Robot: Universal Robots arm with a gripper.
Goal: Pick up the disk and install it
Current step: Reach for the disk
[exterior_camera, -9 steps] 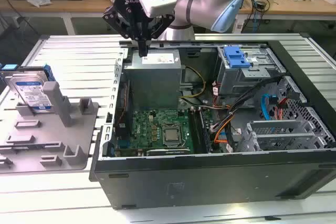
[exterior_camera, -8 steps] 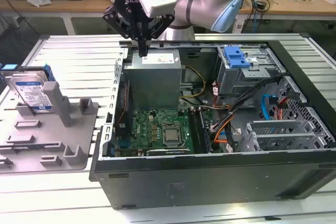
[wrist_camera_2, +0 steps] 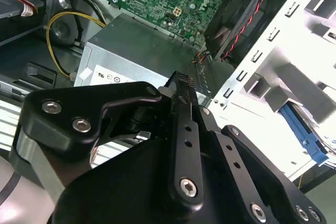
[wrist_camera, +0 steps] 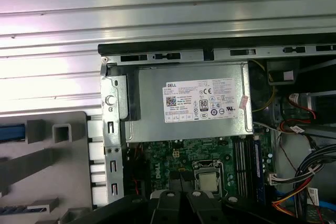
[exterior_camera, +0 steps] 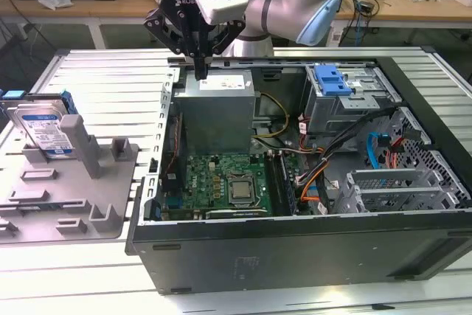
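Step in hand, as I read it, was the reach for the pick-up; nothing was grasped. The black linkage-fingered end effector [exterior_camera: 200, 70] hung just above the big grey metal power-supply box [exterior_camera: 217, 108], near that box's rear edge inside the open black computer case [exterior_camera: 295, 248]. Its fingers looked pressed together with nothing between them.

The disk [exterior_camera: 43, 129], a flat silver hard drive with a white-and-blue label in a bright blue plastic carrier, stood on edge in a grey plastic slotted holder [exterior_camera: 81, 175]. It was outside the case, well apart from the power-supply box toward the exterior view's left. So it was far from the end effector and lower than it, with the case side wall between them. The holder sat on the slatted aluminium bench [exterior_camera: 96, 71].

To do this well, in my judgement:
- Gain height over the power-supply box before crossing the case wall.
- Spread the fingers before coming down over the disk, not at the disk.
- Line the fingers up across the thin faces and take the upper edge. The tall holder post beside it is a likely snag.
- Pull straight out along the slot; a tilted pull could bind the carrier.

The smaller blue plastic bracket [exterior_camera: 330, 79] on the drive cage, on the far side of the power-supply box from the disk, wasn't the target.
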